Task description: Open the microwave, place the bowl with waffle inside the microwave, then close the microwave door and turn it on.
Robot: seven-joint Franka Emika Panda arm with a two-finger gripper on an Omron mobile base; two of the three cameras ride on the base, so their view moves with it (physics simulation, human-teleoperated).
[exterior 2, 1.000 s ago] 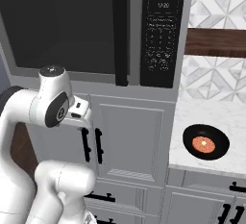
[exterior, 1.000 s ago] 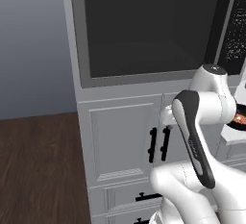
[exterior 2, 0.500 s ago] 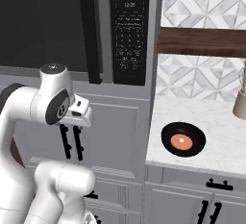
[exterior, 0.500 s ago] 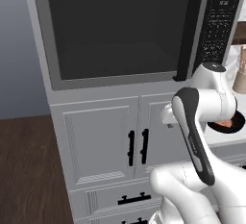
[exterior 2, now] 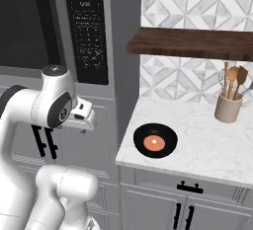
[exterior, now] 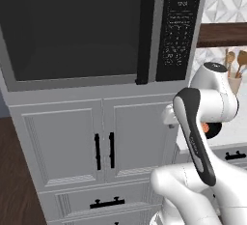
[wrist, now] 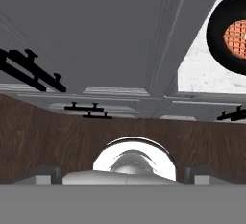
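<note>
White arm (exterior 2: 29, 110) folded close over the base, hand aimed downward; fingers' spread cannot be told; black bowl with waffle (exterior 2: 155, 140) sits on the marble tabletop (exterior 2: 207, 140), right of the microwave (exterior: 96, 31); microwave door (exterior: 72, 31) shut, handle (exterior: 144, 31) unreached.

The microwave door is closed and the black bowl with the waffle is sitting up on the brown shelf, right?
Not quite. The microwave door is closed, but the bowl with waffle isn't on the brown shelf. It sits on the white counter below that shelf, near the counter's left edge. The right base view shows this best.
</note>
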